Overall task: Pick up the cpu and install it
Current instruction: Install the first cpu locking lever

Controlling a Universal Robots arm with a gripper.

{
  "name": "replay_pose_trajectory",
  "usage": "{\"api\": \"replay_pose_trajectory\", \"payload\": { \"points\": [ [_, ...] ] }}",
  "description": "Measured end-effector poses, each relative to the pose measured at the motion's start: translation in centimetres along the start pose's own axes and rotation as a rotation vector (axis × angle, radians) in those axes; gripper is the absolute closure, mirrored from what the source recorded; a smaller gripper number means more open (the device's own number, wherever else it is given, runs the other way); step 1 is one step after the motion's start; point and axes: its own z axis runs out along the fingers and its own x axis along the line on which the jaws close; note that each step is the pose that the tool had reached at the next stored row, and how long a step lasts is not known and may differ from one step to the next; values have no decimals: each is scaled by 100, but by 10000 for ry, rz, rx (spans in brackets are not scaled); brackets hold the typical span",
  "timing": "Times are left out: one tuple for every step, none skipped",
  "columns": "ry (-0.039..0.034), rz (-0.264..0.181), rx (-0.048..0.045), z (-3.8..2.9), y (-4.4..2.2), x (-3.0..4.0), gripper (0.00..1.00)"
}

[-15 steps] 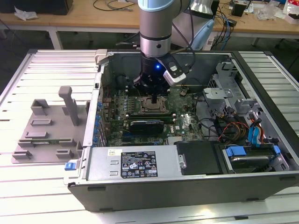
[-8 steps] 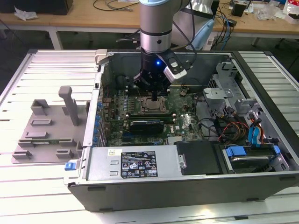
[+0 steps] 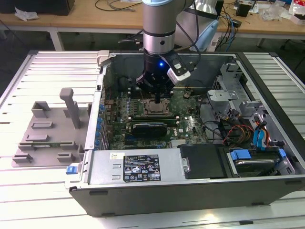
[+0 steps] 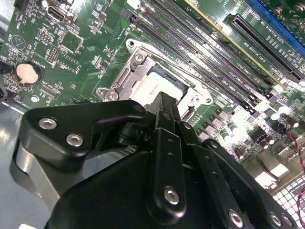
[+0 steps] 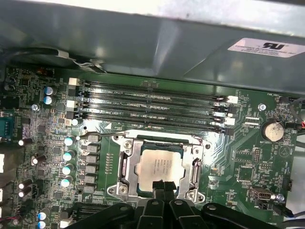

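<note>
Okay, cpu [image 5: 159, 164] lies flat inside the socket frame [image 5: 125, 164]. Gripper [image 5: 164, 185] is at its edge, jaws together and clamping nothing. I'd keep any push light and vertical, and check all four corners sit flush.

cpu [image 5: 159, 166] in socket [image 5: 125, 164], beneath hand [image 5: 163, 185]

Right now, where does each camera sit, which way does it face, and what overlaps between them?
Exterior view: off the arm, raised, looking down into the open computer case; the arm and gripper show.
First wrist view: on the wrist, facing the cpu in its socket past the shut gripper.
Second wrist view: on the wrist, looking over the gripper's black body at the motherboard.
Shared: both wrist views show cpu, socket and coin battery.
</note>
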Motion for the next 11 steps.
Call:
{"api": "replay_pose_trajectory", "payload": {
  "points": [
    [0,0,0,0,0,0,89],
    [0,0,0,0,0,0,89],
    [0,1,0,0,0,0,89],
    [0,1,1,0,0,0,89],
    [2,1,3,-16,-1,-1,89],
    [0,1,1,-51,-3,-2,89],
    [1,1,2,-114,-7,-5,89],
    [0,1,2,-116,-7,-6,89],
    [2,0,4,-119,-6,5,89],
    [1,1,3,-122,1,76,89],
    [1,1,2,-123,3,100,89]
  ]
}}
